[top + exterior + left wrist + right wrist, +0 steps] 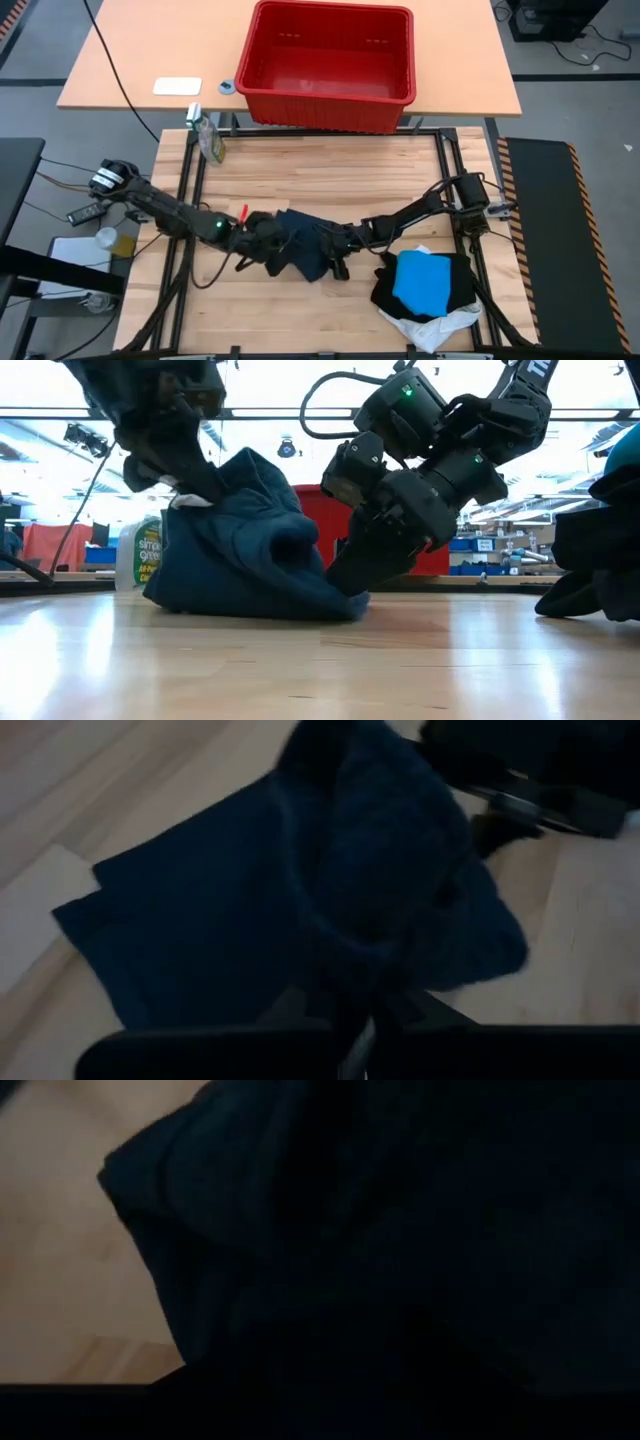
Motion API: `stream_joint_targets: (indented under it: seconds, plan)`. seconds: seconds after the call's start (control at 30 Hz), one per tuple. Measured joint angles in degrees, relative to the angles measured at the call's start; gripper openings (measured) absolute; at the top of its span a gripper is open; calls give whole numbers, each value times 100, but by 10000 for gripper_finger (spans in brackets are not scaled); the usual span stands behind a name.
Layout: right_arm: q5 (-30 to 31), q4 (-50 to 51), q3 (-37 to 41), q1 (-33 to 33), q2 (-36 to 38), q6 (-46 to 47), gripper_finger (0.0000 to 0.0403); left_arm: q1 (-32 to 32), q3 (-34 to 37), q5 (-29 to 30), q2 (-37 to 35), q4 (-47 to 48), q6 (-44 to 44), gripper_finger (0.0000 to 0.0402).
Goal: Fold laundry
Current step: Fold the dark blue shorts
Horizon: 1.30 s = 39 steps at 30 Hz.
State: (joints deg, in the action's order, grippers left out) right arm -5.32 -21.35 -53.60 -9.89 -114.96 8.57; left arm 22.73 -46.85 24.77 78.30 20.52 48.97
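Near the surface's (pixel 300 160) middle, the left gripper (pixel 262 237) pinches the dark navy garment (pixel 305 248) up to form a fold; the right gripper (pixel 335 252) presses its opposite edge, finger state unclear.

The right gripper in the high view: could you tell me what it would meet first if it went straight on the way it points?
The right gripper points toward the left arm, already at the dark navy garment, so it would press into that cloth first; beyond it, probably the left gripper.
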Motion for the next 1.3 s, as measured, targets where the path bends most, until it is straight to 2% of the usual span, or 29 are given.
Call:
stream_joint_targets:
  seconds: [0.13, 0.33, 0.63, 0.73, 0.93, 1.03, 1.17, 1.2, 1.3]
  plan:
    - [-311, 116, 9, -2, 91, 324, 223, -357, 0, -325, -2, -15, 224, 18]
    - [-326, 187, 20, 24, 188, 405, 222, -722, 0, -380, 44, 5, 218, 19]
    - [-358, 189, 20, 114, 198, 676, 222, -884, 0, -399, 498, -1, -634, 30]
    - [-358, 193, 20, 114, 203, 679, 222, -959, 0, -387, 584, -61, -959, 72]
    - [-358, 188, 20, 111, 203, 696, 222, -1221, 4, -483, 387, -39, -988, 205]
    - [-358, 186, 20, 132, 205, 695, 222, -1378, 3, -1052, 150, -39, -1165, 258]
    - [-358, 173, 20, 206, 205, 698, 221, -1349, -7, -2264, -96, -412, -1281, 283]
    - [-358, 167, 20, 226, 205, 698, 221, -1231, -7, -2428, -86, -458, -1327, 283]
    - [-423, 153, 20, 288, 205, 712, 221, -932, 0, -2428, 111, -578, -1564, 275]
